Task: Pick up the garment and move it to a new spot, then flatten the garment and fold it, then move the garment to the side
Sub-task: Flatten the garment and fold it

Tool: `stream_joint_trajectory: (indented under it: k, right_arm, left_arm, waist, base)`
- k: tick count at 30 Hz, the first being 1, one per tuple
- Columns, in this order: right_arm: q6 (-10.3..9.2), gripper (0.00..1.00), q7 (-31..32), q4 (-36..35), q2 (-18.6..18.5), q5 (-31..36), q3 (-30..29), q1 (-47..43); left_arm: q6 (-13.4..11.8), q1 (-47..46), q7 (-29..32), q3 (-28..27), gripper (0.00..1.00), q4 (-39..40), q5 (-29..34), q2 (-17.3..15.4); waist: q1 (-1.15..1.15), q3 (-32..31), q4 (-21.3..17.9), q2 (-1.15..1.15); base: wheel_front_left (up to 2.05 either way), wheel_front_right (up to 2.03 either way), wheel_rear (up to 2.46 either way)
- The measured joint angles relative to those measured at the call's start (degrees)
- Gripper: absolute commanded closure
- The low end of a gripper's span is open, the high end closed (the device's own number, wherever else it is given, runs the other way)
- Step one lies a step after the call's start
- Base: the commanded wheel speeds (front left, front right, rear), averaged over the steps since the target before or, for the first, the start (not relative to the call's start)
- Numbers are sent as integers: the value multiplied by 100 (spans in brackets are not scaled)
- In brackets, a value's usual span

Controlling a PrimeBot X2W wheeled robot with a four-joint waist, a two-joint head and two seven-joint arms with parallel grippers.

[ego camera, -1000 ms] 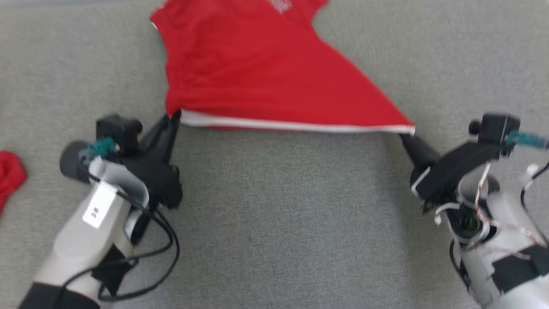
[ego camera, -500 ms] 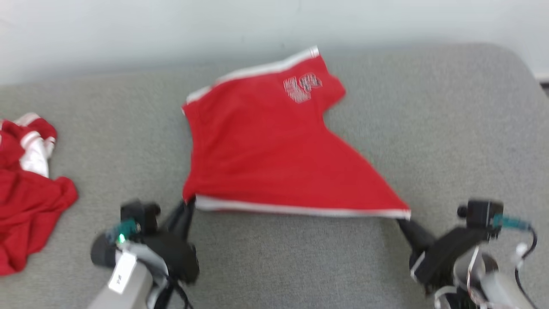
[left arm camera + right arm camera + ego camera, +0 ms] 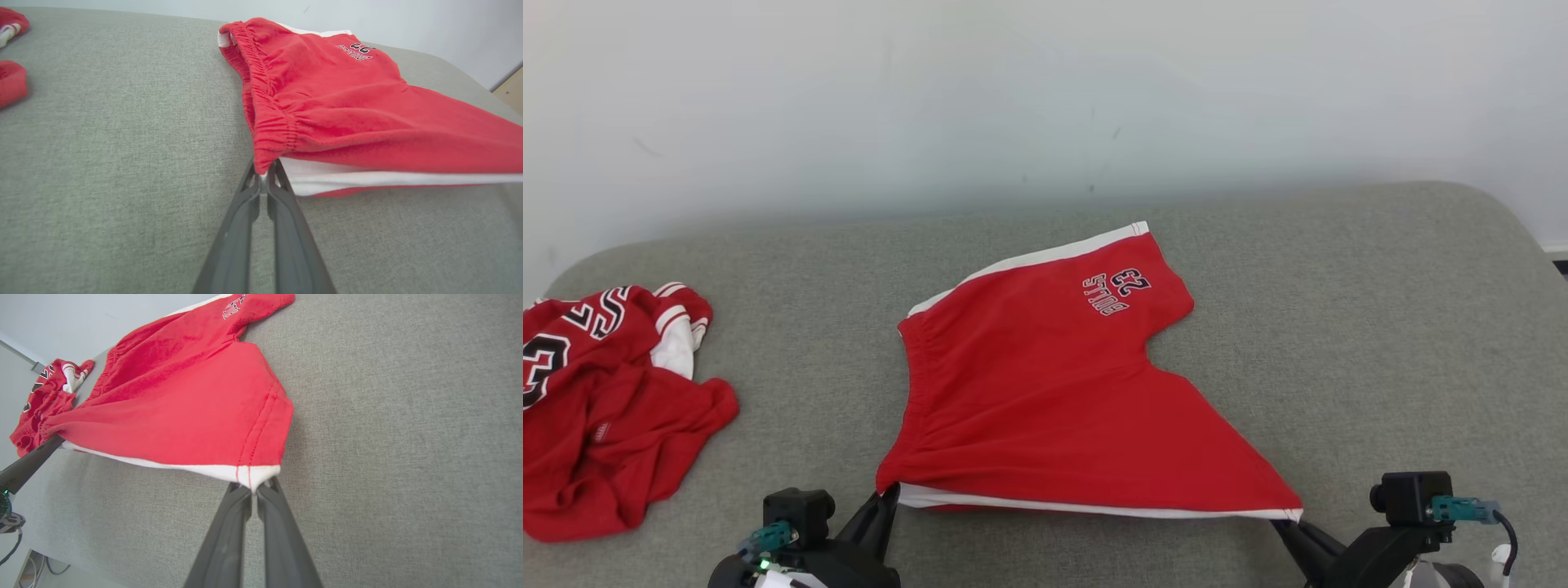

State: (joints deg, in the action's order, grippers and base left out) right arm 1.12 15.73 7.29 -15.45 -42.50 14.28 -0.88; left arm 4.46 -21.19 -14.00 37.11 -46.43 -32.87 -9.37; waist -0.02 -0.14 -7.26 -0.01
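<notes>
We see left end effector (image 3: pixel 263 177) pinched tight on red shorts (image 3: pixel 1045 392) waistband corner, right end effector (image 3: pixel 254 489) clamped on hem corner. Shorts mid grey surface (image 3: pixel 1380 327), near edge lifted. Jersey (image 3: pixel 605 425) well left.

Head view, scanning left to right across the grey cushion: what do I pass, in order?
Crumpled red jersey → left gripper → red Bulls shorts, pinched at both near corners → right gripper.
</notes>
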Motion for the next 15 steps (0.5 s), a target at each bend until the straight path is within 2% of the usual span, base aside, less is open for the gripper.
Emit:
stream_joint_trajectory:
  k: [15]
  right_arm:
    - [-265, 100, 576, -165, -158, 182, 366, -247]
  left_arm:
    - [-93, 226, -16, 243, 100, -76, 210, 4]
  waist:
    - [2, 33, 77, 1]
  base:
    - [0, 0, 0]
